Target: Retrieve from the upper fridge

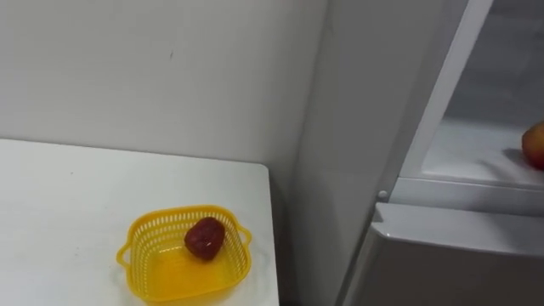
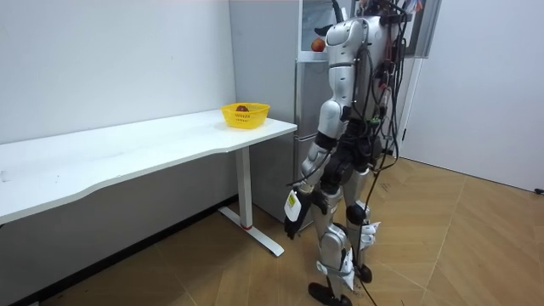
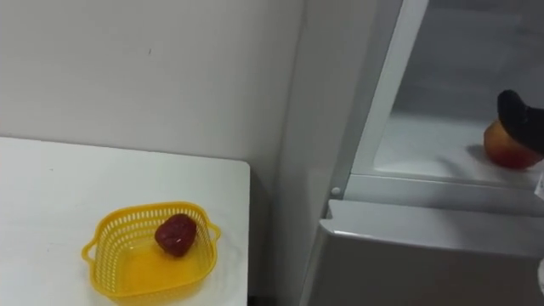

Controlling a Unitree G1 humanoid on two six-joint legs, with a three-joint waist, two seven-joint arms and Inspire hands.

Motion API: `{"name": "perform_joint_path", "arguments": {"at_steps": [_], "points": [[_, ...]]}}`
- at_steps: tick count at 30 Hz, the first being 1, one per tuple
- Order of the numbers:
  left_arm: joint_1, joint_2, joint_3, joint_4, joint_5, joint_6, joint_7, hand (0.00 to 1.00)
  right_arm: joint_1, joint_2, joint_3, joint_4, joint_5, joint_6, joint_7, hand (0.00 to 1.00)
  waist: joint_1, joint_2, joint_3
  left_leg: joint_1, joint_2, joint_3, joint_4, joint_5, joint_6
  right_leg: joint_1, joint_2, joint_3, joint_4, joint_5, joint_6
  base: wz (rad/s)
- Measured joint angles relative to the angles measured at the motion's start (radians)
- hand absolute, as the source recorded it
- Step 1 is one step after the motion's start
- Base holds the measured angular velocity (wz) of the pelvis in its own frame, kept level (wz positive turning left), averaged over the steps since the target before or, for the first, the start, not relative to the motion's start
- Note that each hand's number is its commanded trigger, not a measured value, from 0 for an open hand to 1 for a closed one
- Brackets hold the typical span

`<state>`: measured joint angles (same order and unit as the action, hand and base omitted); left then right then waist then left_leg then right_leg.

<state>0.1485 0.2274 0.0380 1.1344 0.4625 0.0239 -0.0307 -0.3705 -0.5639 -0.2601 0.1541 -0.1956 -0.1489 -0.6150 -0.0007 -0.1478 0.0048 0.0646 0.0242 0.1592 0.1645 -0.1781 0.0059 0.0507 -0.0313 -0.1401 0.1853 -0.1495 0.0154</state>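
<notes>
Nearest, at lower left: yellow basket [image 1: 140, 228] with slotted walls, standing on white table [image 1: 76, 187] close to its right-hand end. Holds one dark red fruit [image 1: 205, 238], lying toward the basket's far right side. Behind both, pale wall [image 1: 153, 76].

Further right, just beside the table's end: grey fridge [image 1: 336, 144], upper compartment open, lower door [image 3: 425, 246] closed beneath it. On the upper compartment's white shelf [image 3: 425, 144], toward the right edge, reddish-orange fruit [image 3: 506, 149], lying inside the fridge and not yet taken out.

Directly over that fruit: right hand [image 3: 520, 115], dark, reaching in from the right and overlapping the fruit's top. Cannot tell whether touching it or just above it, but the hand is open, not grasping.

In the room view: standing upright on wooden floor [image 2: 212, 263], facing the fridge, with the table off to the room view's left. Left arm hanging down along the body, left hand [image 2: 291, 219] low beside the thigh, open.
</notes>
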Motion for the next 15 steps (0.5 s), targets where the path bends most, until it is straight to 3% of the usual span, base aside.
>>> {"name": "perform_joint_path", "arguments": {"at_steps": [8,15], "points": [[0.030,-0.001,0.019,-0.038,0.001,0.008,-0.023,0.00,-0.048,-0.043,0.001,0.111,0.001,0.040,0.038,0.00,0.007,-0.005,-0.0019,-0.007,0.000,-0.013,0.001,0.000,0.000,0.000,-0.002,-0.034,0.000,0.000,0.000,0.03],[0.030,-0.001,0.019,-0.038,0.001,0.020,-0.022,0.00,-0.052,-0.043,0.005,0.161,0.000,0.056,0.076,0.00,0.008,-0.013,-0.0037,-0.008,0.000,-0.016,0.001,0.000,0.000,0.001,-0.004,-0.055,0.000,0.000,0.000,0.00]]}}
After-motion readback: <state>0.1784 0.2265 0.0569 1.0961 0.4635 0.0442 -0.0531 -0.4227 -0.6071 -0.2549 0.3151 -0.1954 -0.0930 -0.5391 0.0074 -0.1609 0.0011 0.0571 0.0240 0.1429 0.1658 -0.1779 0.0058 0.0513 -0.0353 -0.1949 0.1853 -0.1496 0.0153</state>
